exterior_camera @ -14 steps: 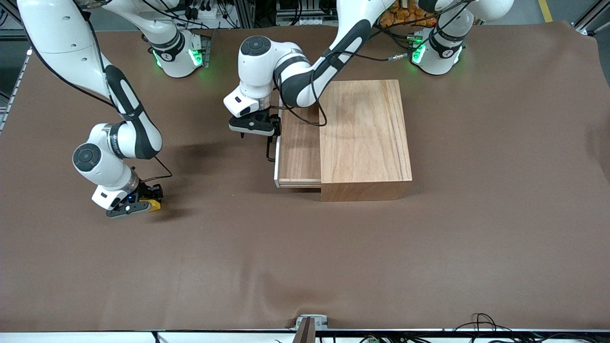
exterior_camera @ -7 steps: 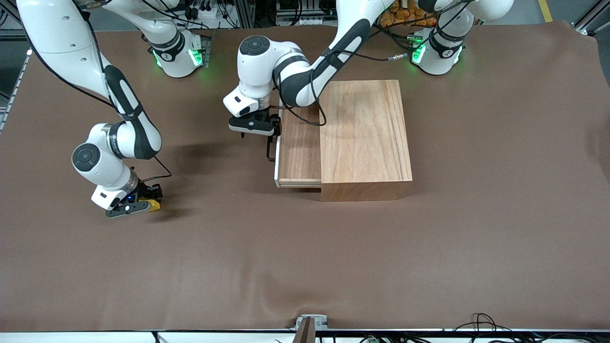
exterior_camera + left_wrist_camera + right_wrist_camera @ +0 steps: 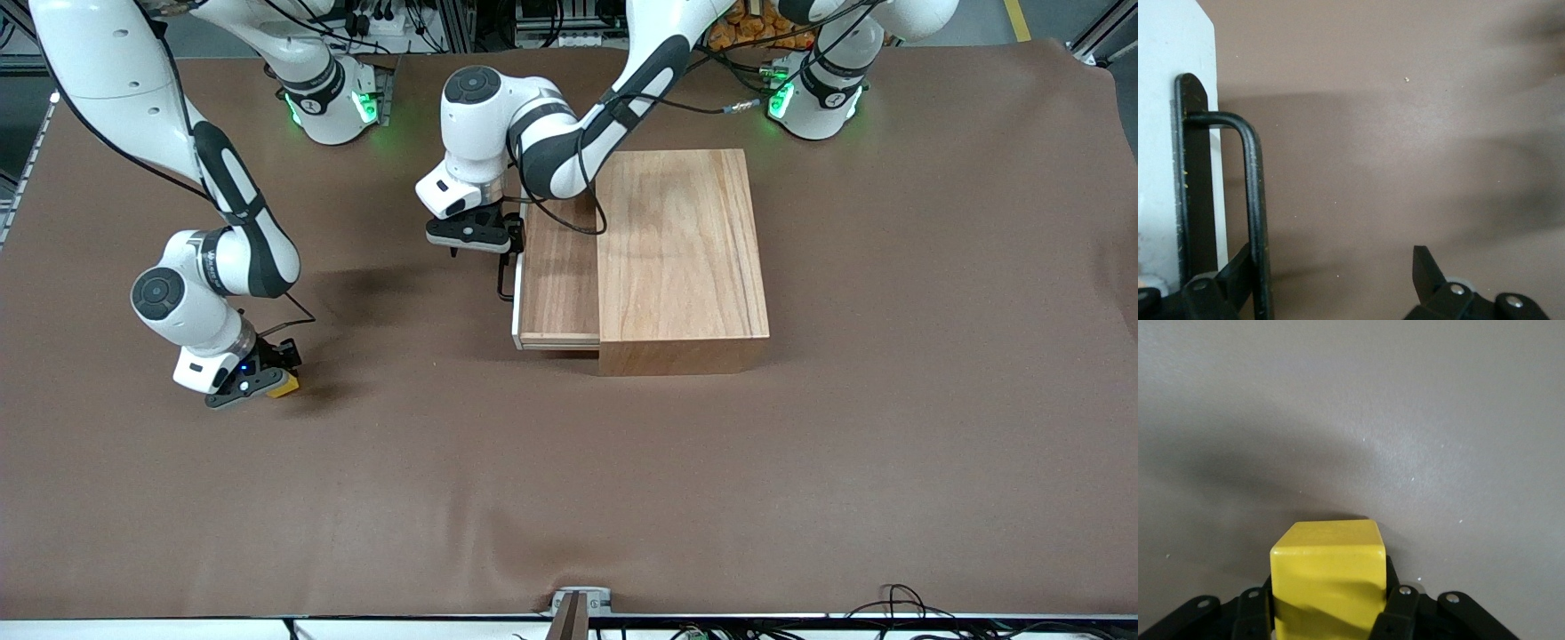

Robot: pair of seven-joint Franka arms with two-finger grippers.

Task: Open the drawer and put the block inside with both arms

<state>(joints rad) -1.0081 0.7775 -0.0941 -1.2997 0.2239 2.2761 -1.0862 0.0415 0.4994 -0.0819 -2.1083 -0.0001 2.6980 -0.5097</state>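
Note:
The drawer (image 3: 558, 276) stands partly pulled out of the wooden box (image 3: 680, 249), toward the right arm's end of the table. Its white front (image 3: 1178, 67) carries the black wire handle (image 3: 503, 276). My left gripper (image 3: 508, 236) is open at the handle's end nearest the robot bases. In the left wrist view the handle (image 3: 1257, 200) runs just inside one of the fingers (image 3: 1231, 277) of that gripper (image 3: 1331, 277). My right gripper (image 3: 258, 380) is shut on the yellow block (image 3: 284, 383), low over the brown table cover. In the right wrist view the block (image 3: 1328, 567) sits between the fingers of that gripper (image 3: 1328, 613).
A brown cover (image 3: 569, 480) lies over the whole table. The box stands near the middle, toward the robot bases (image 3: 331, 107). A metal bracket (image 3: 573, 604) sits at the table edge nearest the front camera.
My right wrist has turned and shifted slightly with the block in its grip. The left gripper and the drawer have hardly moved.

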